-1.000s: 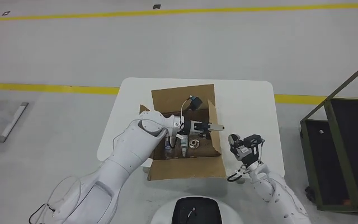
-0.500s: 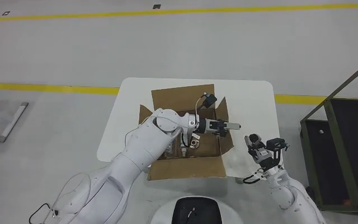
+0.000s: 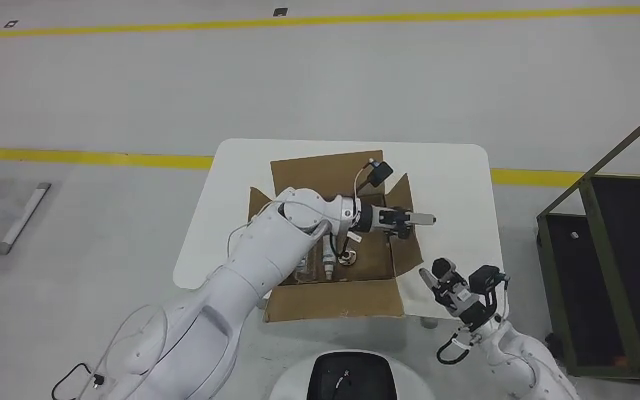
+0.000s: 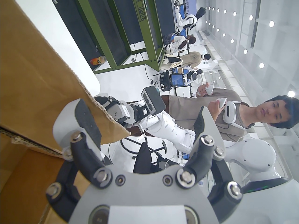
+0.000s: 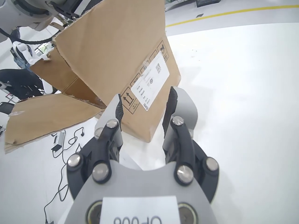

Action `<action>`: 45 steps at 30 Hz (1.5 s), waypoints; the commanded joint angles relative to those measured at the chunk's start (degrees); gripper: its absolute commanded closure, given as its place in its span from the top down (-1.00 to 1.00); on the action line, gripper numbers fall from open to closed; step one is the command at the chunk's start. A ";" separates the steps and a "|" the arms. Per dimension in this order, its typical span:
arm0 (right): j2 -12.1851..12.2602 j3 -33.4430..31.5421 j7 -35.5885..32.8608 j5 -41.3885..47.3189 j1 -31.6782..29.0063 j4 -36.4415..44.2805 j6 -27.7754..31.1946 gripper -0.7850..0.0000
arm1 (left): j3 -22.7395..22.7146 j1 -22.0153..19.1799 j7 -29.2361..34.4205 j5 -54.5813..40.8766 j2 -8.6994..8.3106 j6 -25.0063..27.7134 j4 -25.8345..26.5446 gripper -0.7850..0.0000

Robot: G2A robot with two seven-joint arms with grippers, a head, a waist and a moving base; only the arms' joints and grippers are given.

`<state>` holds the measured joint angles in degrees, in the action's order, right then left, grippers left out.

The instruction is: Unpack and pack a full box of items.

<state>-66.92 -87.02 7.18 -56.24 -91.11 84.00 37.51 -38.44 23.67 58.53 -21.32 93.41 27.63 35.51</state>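
While the cardboard box (image 3: 318,178) stands open in the middle of the white table (image 3: 450,180), its contents, small bottles and a ring-shaped piece (image 3: 345,258), lie on its floor under the left arm. Left gripper (image 4: 142,122): reached across the box to its right-hand flap (image 4: 35,71), fingers spread, nothing pinched; the flap's torn corner sits in the gap, close against one pad. Flap: raised, long edge running along the box's right side, far to near. Right gripper (image 5: 146,107): spread and empty, off the box's near right corner and apart from it, facing the labelled side wall. Judgement: the flap is the right gripper's to take, though the left is already astride it; the contents lie back beneath that arm.
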 commanded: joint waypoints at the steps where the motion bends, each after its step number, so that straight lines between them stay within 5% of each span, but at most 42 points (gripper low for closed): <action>1: -0.05 0.49 0.17 0.13 -0.25 0.35 0.07 0.00 | -0.25 -0.20 0.29 -0.36 0.17 0.29 -0.38 1.00; 26: -0.43 5.38 -1.39 0.73 1.79 2.42 -0.96 -0.23 | -2.68 0.24 3.38 -1.11 1.13 1.35 -1.66 1.00; 29: -0.46 5.54 -1.40 0.86 2.06 2.22 -1.67 -0.34 | -2.88 0.39 3.69 -0.97 1.19 1.24 -1.59 1.00; 33: -0.54 5.83 -1.83 1.46 2.46 2.05 -2.99 -0.82 | -3.10 0.59 4.03 -0.72 1.26 1.01 -1.70 1.00; 36: -0.64 6.01 -2.10 2.47 2.77 1.76 -4.40 -1.00 | -3.28 0.61 4.07 -0.42 1.32 0.93 -1.70 1.00; 45: -1.17 6.92 -4.57 15.29 3.42 -0.90 -3.40 -1.00 | -5.12 0.17 3.62 0.86 0.67 2.10 -1.78 1.00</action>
<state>-68.02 -80.27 3.08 -43.88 -87.76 83.63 33.39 -43.26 23.84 62.17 -20.59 94.23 29.63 33.73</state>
